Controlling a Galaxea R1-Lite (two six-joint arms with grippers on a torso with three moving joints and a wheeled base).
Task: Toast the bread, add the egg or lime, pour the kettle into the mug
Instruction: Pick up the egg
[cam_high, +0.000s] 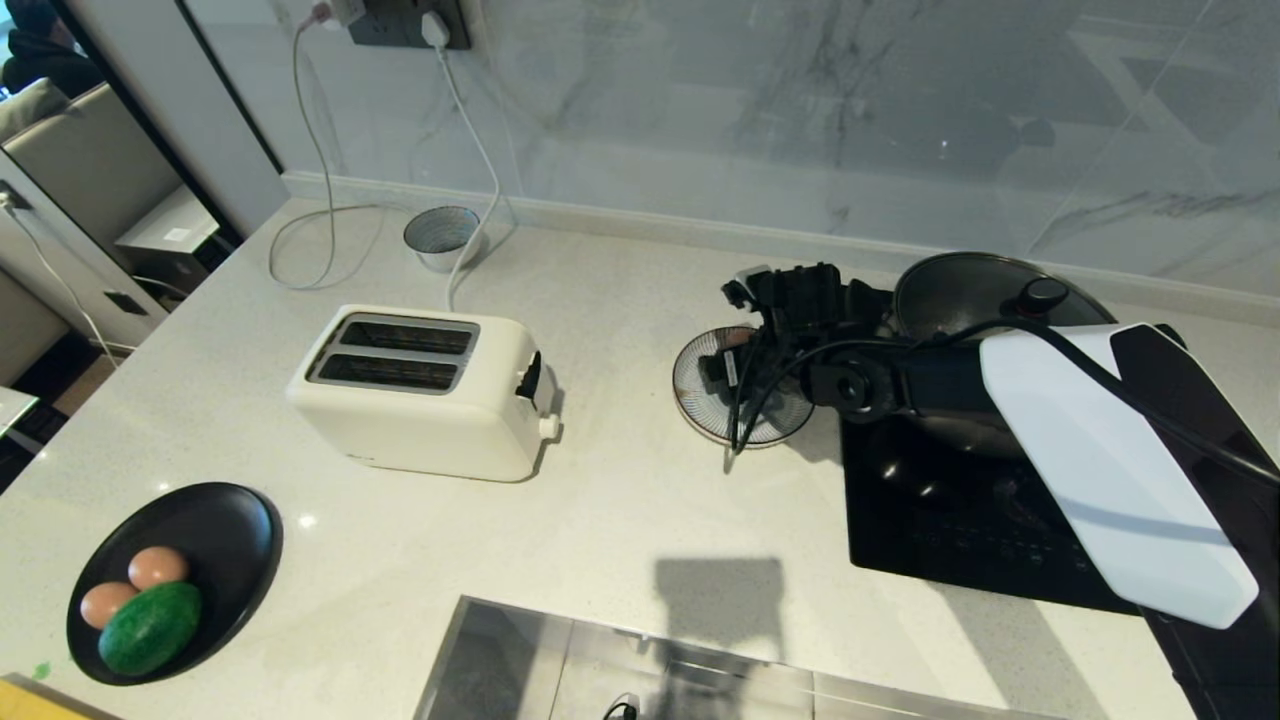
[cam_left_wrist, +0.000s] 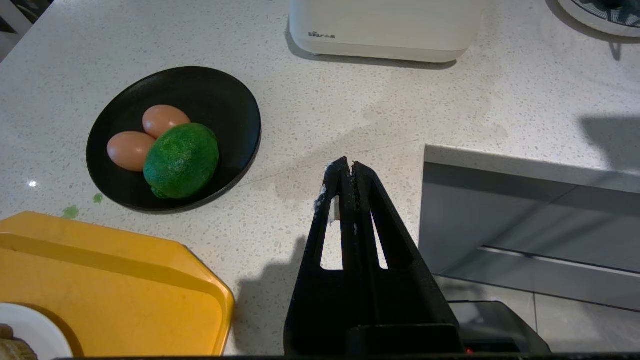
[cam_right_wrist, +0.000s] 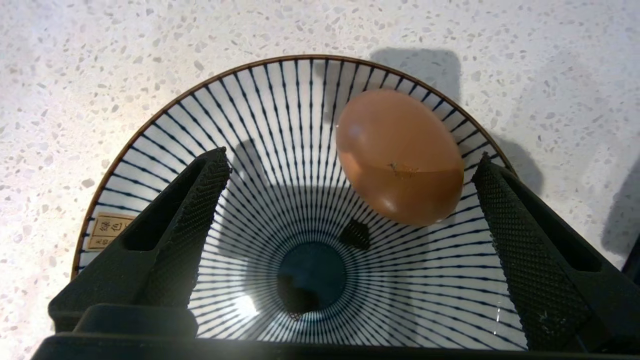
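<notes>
A single pinkish-brown egg (cam_right_wrist: 400, 155) lies on the inner wall of a blue-striped bowl (cam_right_wrist: 280, 100) (cam_high: 695, 400) in the middle of the counter. My right gripper (cam_right_wrist: 351, 156) (cam_high: 735, 365) hangs open over that bowl, fingers on either side of the egg and apart from it. The bumpy green lime (cam_left_wrist: 181, 160) (cam_high: 150, 628) rests with two paired eggs (cam_left_wrist: 150, 137) on a black plate (cam_left_wrist: 220, 100) (cam_high: 235, 520) at the front left. My left gripper (cam_left_wrist: 346, 165) is shut and empty near the counter's front. The white toaster (cam_high: 420, 390) stands mid-left. Bread is partly in view; kettle and mug are out of view.
A lidded pan (cam_high: 1000, 300) sits on a black hob (cam_high: 940, 520) to the right of the bowl. A gap in the counter opens at the front edge. A yellow tray (cam_left_wrist: 100, 280) lies front left. A small pale cup (cam_high: 440, 235) and cables are at the back.
</notes>
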